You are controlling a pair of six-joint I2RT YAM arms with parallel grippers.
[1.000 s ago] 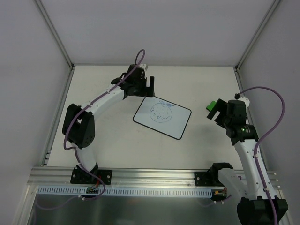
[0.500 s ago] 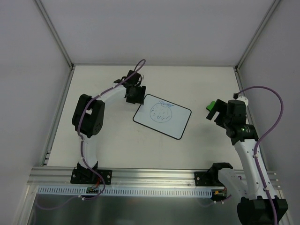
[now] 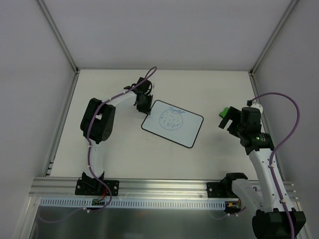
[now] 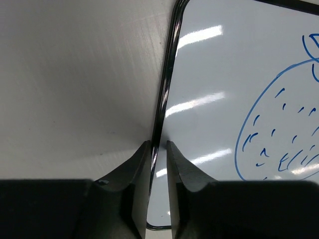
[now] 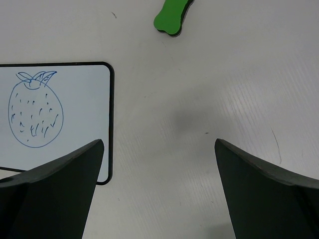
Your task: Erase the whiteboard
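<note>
The whiteboard (image 3: 192,130) is white with a thin black border. On it is a blue outline drawing (image 3: 172,119) of a round fruit, speckled with short blue dashes and topped with blue leaves. The eraser (image 5: 173,16) is bright green over a black layer. The table (image 3: 119,144) is off-white. The left arm (image 3: 117,102) and right arm (image 3: 264,159) are white with black joints and purple cables (image 3: 294,119). The left gripper (image 4: 158,145) and right gripper (image 5: 159,142) are black.

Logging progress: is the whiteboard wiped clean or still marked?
Still marked: the whiteboard bears a full blue fruit sketch, and the green eraser lies apart from it.
</note>
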